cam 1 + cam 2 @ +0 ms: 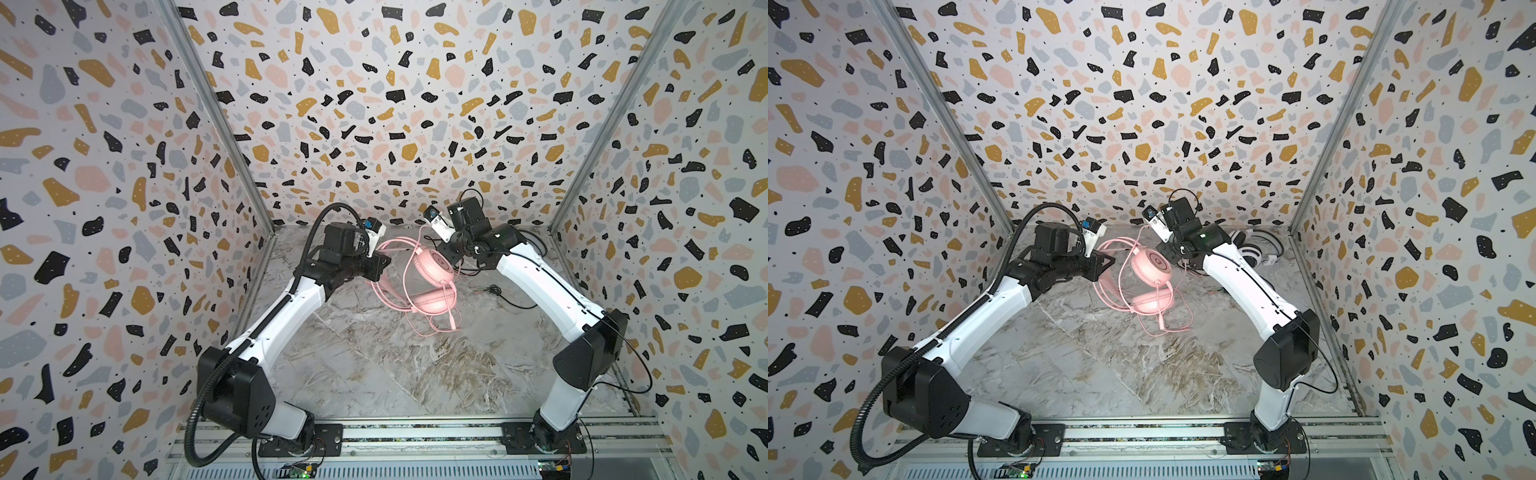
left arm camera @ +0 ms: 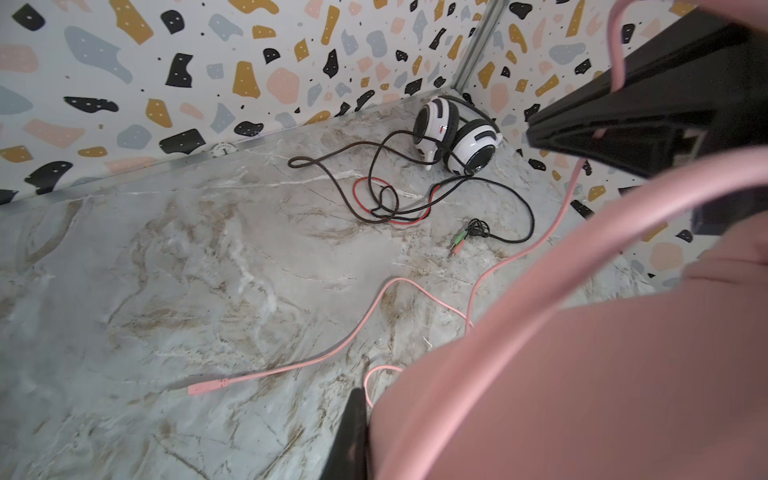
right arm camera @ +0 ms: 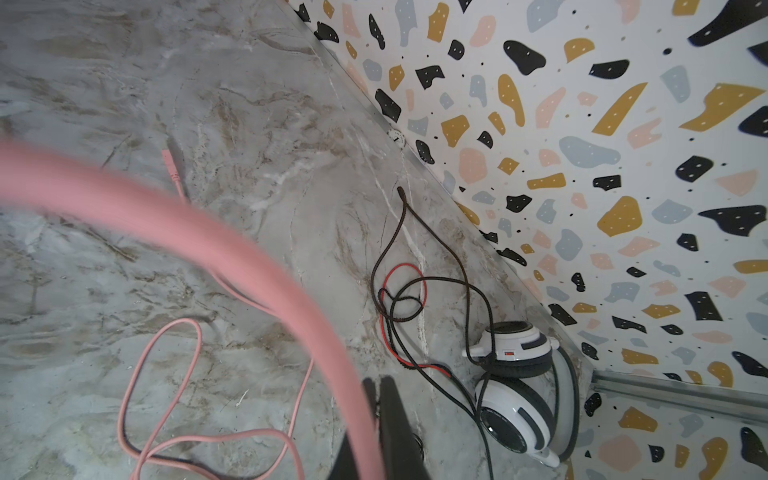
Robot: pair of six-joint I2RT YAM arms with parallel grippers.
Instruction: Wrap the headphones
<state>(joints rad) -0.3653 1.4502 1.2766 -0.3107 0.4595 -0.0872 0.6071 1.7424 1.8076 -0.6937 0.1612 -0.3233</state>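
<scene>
The task covers 2 headsets, and the work at this moment is on the pink headset (image 1: 437, 268). It is held up well above the marble table (image 1: 374, 374), between the 2 arms. The left gripper (image 1: 379, 266) has its jaws closed on the pink headband (image 2: 615, 226), and that band and 1 ear cup (image 2: 582, 374) fill much of the left wrist view. This hold looks meant to steady the frame so it can serve as the core for winding. The lower ear cup hangs above the table.

The right gripper (image 3: 379, 399) has its jaws nearly together on a pink strand. This is judged to be the pink cord (image 2: 332, 353), since in the left wrist view a thin pink line enters and leaves those jaws. That split suits wrapping: 1 arm anchors while the other leads the cord around.

Much of the cord lies slack in loops on the table, with its plug (image 2: 205, 387) well apart from the cups, so the wrapping seems at an early stage. Slack catching under the lower cup is the likely risk.

The white-and-black headset (image 2: 457, 137) lies in the far right corner near the wall. Its black and red cords (image 2: 395, 208) are loosely tangled beside it, with neither gripper on them.
</scene>
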